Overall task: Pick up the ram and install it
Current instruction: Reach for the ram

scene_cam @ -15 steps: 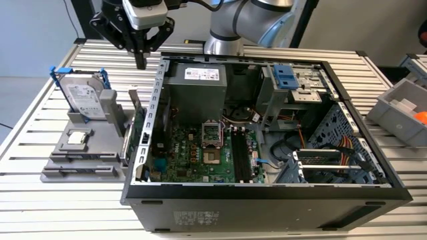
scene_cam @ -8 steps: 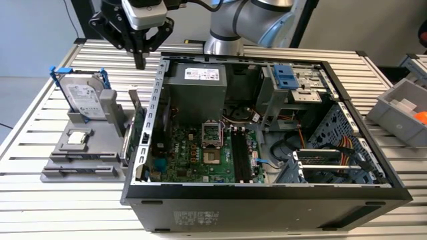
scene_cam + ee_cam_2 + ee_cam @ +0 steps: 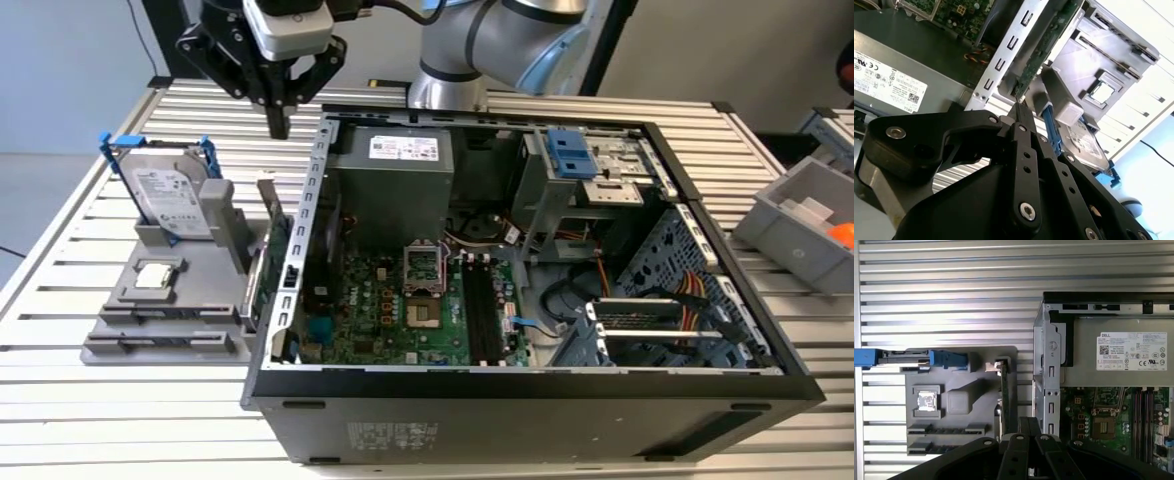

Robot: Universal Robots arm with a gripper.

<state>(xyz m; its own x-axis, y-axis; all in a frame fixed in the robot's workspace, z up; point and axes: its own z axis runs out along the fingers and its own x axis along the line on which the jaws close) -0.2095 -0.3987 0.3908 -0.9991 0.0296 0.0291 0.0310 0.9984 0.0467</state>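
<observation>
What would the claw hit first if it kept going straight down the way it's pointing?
Probably the upright green circuit card, standing below the claw; depth is unclear, so it may slip beside it.

Robotics lab bench, set up as a computer-assembly cell.
Slatted metal table (image 3: 120,400); open desktop computer case (image 3: 534,420), motherboard (image 3: 387,310) bared; grey parts fixture (image 3: 160,330) holding a hard drive (image 3: 171,200); grey bins (image 3: 801,225) at the exterior view's right; plain pale wall (image 3: 67,60) behind; my own industrial arm (image 3: 494,50) and gripper (image 3: 278,127) above the table.
</observation>
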